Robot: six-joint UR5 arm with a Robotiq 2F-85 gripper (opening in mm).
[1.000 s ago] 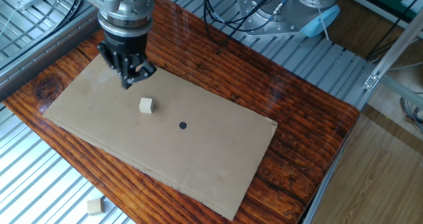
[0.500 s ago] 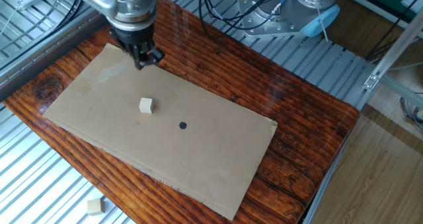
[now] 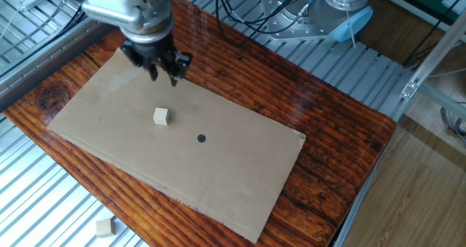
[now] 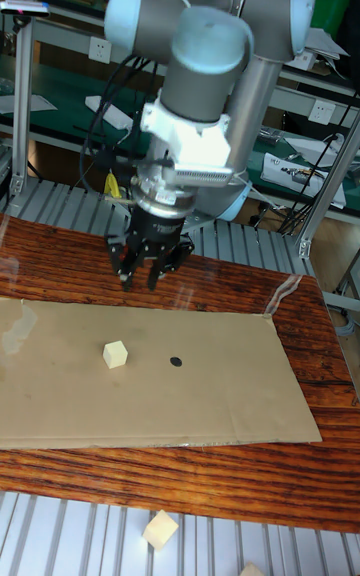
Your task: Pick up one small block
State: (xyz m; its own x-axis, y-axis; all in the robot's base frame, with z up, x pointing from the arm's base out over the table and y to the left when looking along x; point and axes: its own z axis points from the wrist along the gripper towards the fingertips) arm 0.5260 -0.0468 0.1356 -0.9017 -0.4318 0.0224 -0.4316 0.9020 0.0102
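Dark reddish wooden tabletop with streaked grain, set on a ribbed grey metal frame, cables and a silver arm base behind. Flat sheet of brown cardboard spread over most of the wood. Tiny pale beige wooden cube, the small block, resting upright on the cardboard's left half, nothing touching it; seen also in the tall fixed view. Small black round dot just to its right on the sheet. Black two-finger claw hanging above the cardboard's far edge, up and behind the cube, well apart from it, fingers spread with a clear gap, empty. Second, flatter pale wooden block lying off the tabletop on the ribbed metal near the bottom left corner.
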